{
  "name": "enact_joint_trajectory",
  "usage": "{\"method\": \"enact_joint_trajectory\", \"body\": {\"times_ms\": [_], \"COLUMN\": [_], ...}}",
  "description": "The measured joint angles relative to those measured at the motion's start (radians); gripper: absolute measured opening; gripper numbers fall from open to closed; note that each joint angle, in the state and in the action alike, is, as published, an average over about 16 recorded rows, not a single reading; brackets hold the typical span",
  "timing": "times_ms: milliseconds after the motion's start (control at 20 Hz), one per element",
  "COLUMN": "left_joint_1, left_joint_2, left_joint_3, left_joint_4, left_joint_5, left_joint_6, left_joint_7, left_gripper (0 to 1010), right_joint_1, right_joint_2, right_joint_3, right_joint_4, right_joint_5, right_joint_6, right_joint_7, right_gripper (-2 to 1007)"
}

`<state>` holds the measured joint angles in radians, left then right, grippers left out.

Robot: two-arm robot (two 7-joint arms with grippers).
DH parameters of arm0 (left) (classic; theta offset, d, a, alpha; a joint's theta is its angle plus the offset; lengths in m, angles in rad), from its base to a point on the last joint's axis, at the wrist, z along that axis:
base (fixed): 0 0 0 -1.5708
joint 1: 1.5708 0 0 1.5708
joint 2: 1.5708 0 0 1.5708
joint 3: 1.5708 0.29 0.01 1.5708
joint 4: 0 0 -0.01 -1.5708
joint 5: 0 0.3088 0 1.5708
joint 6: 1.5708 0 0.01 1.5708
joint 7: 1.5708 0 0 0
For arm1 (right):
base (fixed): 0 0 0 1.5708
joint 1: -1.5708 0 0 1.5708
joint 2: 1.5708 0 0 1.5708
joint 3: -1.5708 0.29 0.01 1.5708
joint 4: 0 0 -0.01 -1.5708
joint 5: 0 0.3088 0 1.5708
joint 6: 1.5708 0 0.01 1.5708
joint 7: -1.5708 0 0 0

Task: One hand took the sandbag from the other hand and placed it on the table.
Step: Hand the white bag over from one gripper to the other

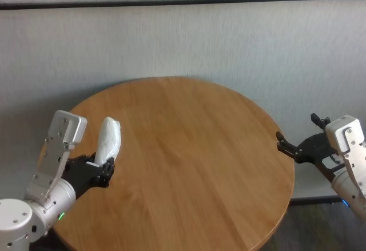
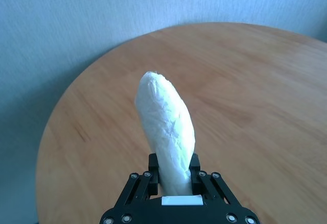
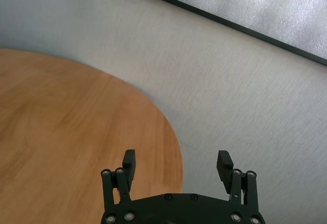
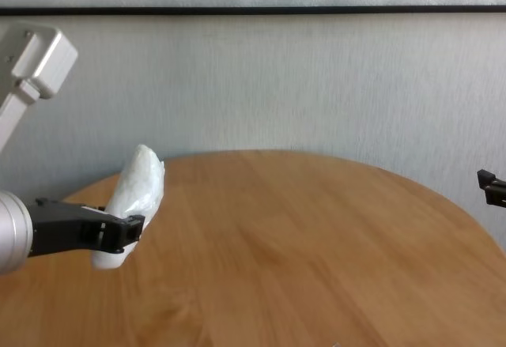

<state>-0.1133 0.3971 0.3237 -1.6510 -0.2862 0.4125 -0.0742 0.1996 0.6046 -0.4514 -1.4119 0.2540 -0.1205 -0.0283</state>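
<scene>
The white lumpy sandbag [image 1: 108, 139] stands nearly upright in my left gripper [image 1: 102, 165], the bulky green-lit hand, which is shut on the bag's lower end above the left side of the round wooden table [image 1: 194, 148]. In the left wrist view the sandbag [image 2: 166, 127] rises from between the fingers [image 2: 152, 167]. The chest view shows the sandbag [image 4: 134, 193] held clear of the table top [image 4: 316, 244]. My right gripper [image 1: 296, 128], the slim blue-lit hand, hovers open just past the table's right edge; its fingers [image 3: 129, 157] hold nothing.
A pale wall [image 1: 229, 39] with a dark horizontal strip runs behind the table. The table top [image 2: 245, 81] carries nothing. The floor shows beyond the table's right edge [image 3: 176, 147].
</scene>
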Motion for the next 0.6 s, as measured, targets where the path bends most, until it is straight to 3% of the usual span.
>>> {"method": "enact_joint_trajectory", "body": {"times_ms": [600], "left_joint_1": [0.014], "left_joint_2": [-0.001], "left_joint_3": [-0.007], "left_joint_4": [-0.015], "left_joint_5": [0.030], "left_joint_6": [-0.059], "left_joint_7": [-0.048], "left_gripper": [360], "right_joint_1": [0.000], "right_joint_2": [0.000], "right_joint_3": [0.000], "right_joint_4": [0.000], "right_joint_5": [0.000], "right_joint_6": [0.000], "right_joint_7": [0.000], "right_gripper": [1000]}}
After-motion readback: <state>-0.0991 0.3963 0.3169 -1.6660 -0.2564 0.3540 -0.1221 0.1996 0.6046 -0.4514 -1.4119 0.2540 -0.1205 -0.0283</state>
